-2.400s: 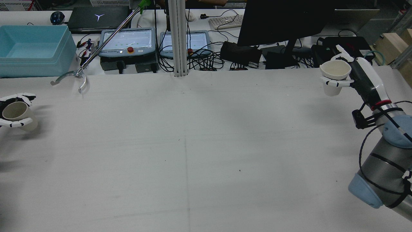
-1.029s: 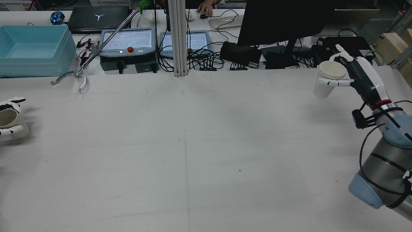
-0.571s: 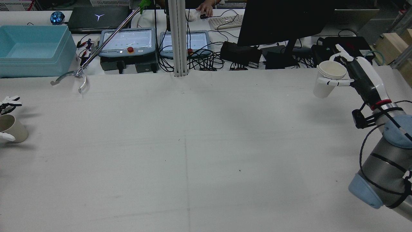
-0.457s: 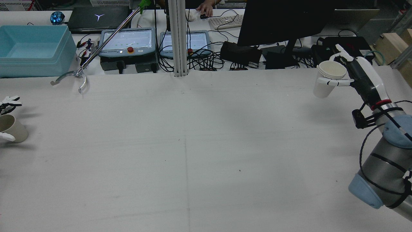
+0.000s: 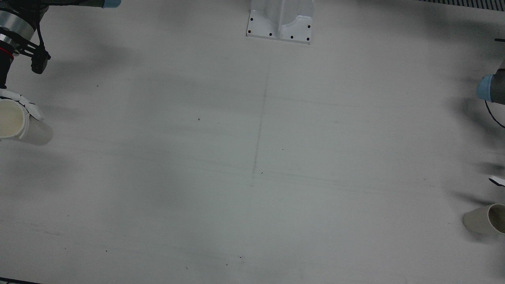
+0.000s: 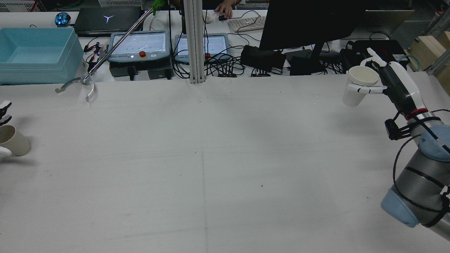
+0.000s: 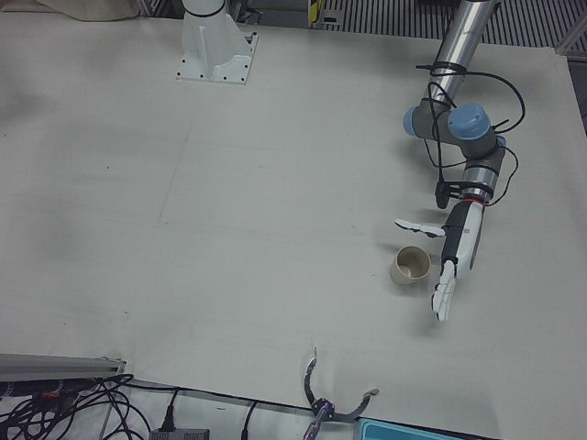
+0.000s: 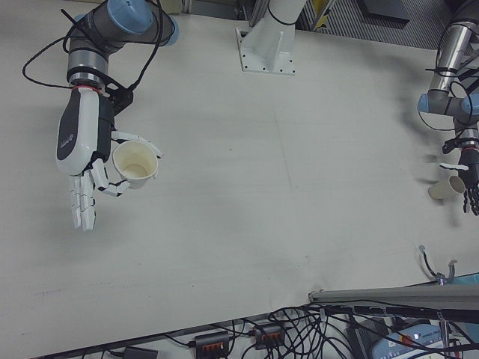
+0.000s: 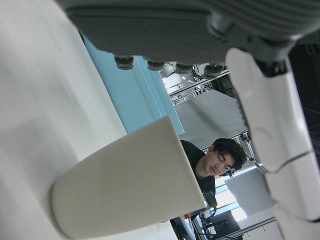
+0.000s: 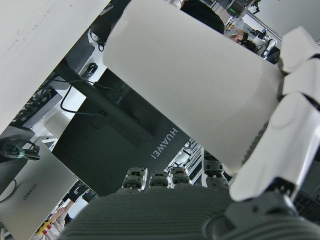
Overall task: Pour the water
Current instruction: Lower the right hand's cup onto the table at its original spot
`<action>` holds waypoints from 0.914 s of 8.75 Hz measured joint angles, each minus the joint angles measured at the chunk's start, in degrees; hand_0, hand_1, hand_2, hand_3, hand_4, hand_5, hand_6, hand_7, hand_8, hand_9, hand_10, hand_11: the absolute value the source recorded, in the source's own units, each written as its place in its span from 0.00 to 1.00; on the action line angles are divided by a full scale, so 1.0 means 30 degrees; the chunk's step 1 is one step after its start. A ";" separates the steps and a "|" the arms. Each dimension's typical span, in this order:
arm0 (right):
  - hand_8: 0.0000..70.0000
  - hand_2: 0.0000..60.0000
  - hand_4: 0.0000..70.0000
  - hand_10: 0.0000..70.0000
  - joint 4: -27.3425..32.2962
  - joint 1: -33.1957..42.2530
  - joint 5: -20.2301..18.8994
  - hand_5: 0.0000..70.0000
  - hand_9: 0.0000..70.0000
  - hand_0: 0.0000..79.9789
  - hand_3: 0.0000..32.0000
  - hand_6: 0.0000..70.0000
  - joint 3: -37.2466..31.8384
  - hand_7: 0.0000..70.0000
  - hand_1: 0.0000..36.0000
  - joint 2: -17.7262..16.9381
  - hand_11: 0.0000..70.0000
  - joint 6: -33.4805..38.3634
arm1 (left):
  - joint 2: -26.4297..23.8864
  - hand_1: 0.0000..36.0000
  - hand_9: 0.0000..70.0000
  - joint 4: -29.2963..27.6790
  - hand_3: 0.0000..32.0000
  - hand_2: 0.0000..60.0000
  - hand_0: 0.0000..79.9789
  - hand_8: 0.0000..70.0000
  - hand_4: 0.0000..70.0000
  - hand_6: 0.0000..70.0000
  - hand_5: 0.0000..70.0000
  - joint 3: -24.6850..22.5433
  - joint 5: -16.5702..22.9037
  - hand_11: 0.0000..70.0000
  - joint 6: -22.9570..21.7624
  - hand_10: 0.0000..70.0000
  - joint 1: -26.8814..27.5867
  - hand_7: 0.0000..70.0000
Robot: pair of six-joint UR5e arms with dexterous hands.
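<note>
A pale beige paper cup (image 7: 410,266) is seen standing upright on the white table (image 6: 211,158), at about nine o'clock in the rear view, close to the edge. It has been set down and let go within the last second: the left hand (image 7: 448,258) is now spread wide beside it, fingers apart and off the wall, where earlier the cup was gripped and carried lower. A second white paper cup (image 8: 135,164) is held clear of the table at about two o'clock in the rear view, clamped between the fingers of the right hand (image 8: 88,153), its base tilted further to the left than earlier. The receiving cup appears placed; the pour is judged to remain, the two cups being well apart.
</note>
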 measured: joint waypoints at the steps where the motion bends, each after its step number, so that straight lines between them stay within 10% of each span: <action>1: 0.07 0.35 0.25 0.09 0.0502 -0.0061 0.0069 0.86 0.13 0.53 0.00 0.05 -0.0631 0.11 0.30 0.0029 0.14 -0.0012 | 0.0487 0.26 0.00 -0.0129 0.27 0.00 0.66 0.00 0.10 0.00 0.00 -0.0472 -0.0210 0.04 -0.0089 0.01 -0.0017 0.00; 8: 0.07 0.36 0.28 0.10 0.6645 -0.2660 0.1501 0.90 0.15 0.54 0.00 0.07 -0.7485 0.14 0.31 0.0285 0.16 -0.0050 | 0.1465 0.30 0.00 -0.0461 0.32 0.00 0.67 0.00 0.09 0.00 0.00 -0.2021 -0.0389 0.05 -0.0086 0.02 -0.0039 0.00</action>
